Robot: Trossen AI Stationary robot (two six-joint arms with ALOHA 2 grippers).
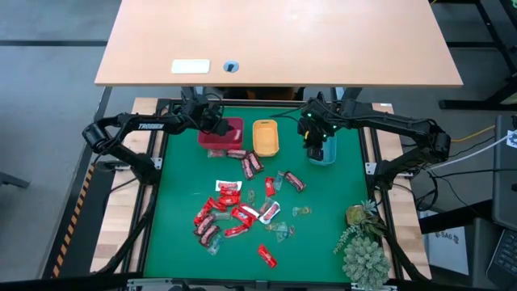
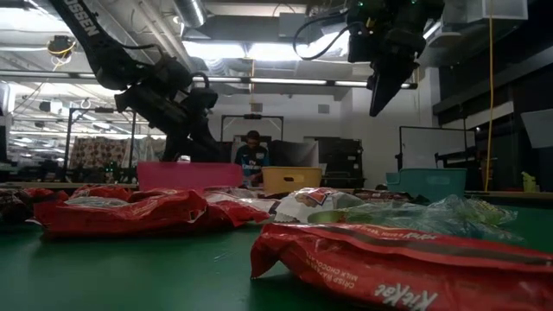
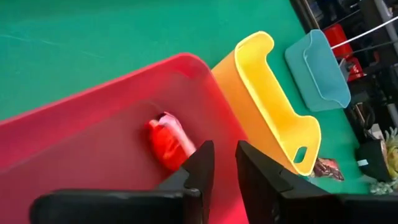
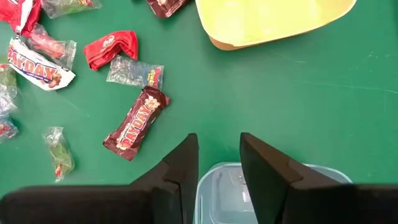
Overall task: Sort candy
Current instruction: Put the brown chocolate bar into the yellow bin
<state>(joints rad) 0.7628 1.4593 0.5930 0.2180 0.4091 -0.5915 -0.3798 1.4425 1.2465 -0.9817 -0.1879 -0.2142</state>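
Observation:
My left gripper (image 3: 225, 155) hangs over the red tray (image 3: 124, 81) at the table's far left, its fingers a little apart with nothing between them. A red-wrapped candy (image 3: 166, 140) lies flat on the tray's floor, right beside one fingertip. My right gripper (image 4: 219, 146) stands open and empty above the teal tray (image 4: 249, 193) at the far right. Several loose candies (image 1: 230, 212), red, brown and clear, lie spread on the green mat. A brown bar (image 4: 135, 122) lies on the mat near the teal tray. My left gripper has one fingertip (image 3: 200, 163) right next to the near end of the red candy in the tray. Whether it touches the wrapper I cannot tell. The candy lies on the tray's floor, not between the fingers.
An orange-yellow tray (image 1: 266, 137) stands between the red tray (image 1: 230, 137) and the teal one (image 1: 323, 152). A spiky green plant (image 1: 363, 242) sits at the near right corner. A wooden desk (image 1: 275, 40) lies beyond the far edge. A person (image 2: 251, 155) shows in the room behind.

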